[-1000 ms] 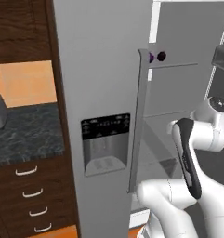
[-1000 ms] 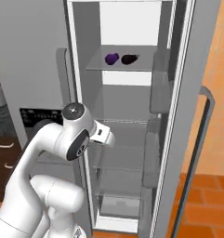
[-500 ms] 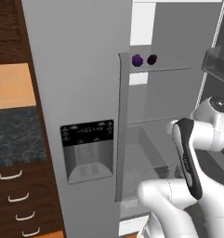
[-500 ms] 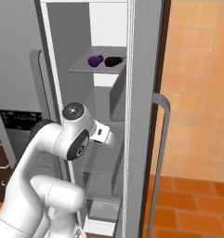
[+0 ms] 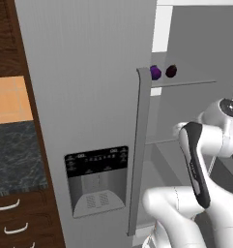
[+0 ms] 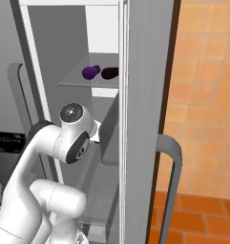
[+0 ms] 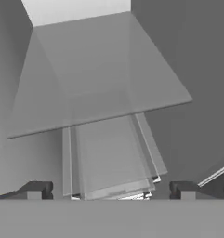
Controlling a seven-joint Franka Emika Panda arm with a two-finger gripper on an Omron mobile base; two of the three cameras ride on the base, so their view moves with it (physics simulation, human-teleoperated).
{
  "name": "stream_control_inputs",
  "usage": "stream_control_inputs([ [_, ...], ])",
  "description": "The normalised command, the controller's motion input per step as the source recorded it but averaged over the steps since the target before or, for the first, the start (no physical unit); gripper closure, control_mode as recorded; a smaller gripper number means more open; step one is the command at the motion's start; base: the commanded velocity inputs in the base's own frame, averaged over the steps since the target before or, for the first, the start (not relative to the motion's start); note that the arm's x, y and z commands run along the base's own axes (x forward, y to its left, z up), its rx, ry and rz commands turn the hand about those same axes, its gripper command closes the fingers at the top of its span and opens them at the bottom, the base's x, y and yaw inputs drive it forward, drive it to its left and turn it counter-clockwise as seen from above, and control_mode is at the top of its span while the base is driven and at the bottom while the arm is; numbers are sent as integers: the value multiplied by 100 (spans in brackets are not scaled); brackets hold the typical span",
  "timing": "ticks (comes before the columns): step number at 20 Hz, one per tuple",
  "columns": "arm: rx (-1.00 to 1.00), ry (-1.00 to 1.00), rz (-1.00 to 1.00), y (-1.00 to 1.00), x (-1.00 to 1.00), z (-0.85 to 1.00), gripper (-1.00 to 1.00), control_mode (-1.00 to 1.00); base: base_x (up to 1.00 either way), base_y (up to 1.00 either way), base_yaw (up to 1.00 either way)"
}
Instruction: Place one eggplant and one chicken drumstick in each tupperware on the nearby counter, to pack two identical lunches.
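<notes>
Two dark-purple eggplants (image 5: 155, 72) (image 5: 171, 71) lie side by side on a high shelf inside the open fridge, and they also appear as an eggplant pair (image 6: 90, 72) (image 6: 109, 73) in the right base view. My gripper (image 7: 110, 191) is open with nothing between its fingertips (image 7: 36, 190). It points into the fridge at an empty glass shelf (image 7: 99, 79) lower down than the eggplants. The dark speckled counter (image 5: 14, 160) sits at the far left. The chicken drumstick and the tupperware are out of view.
The shut left fridge door carries a dispenser panel (image 5: 96, 181) and a long grey handle (image 5: 139, 145). The opened right door stands edge-on close beside the arm, its handle (image 6: 171, 190) facing the orange tiles. Brown drawers (image 5: 11, 218) sit under the counter.
Both base views have shifted as the camera moved with the base, and the fridge now stands closer. The arm keeps its pose and the gripper stays open. The eggplants have not moved on their shelf.
</notes>
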Motion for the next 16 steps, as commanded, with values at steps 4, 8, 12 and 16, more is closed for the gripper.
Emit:
stream_control_inputs([
  [4,-7,-54,0,1,-45,100,-100,-100,0,0,0],
  [8,-5,-37,-2,0,-36,100,-100,-100,0,0,0],
  [12,-8,-15,-3,0,-14,100,-100,-100,0,0,0],
  [16,-15,12,-10,-1,-2,100,-100,-100,0,0,0],
])
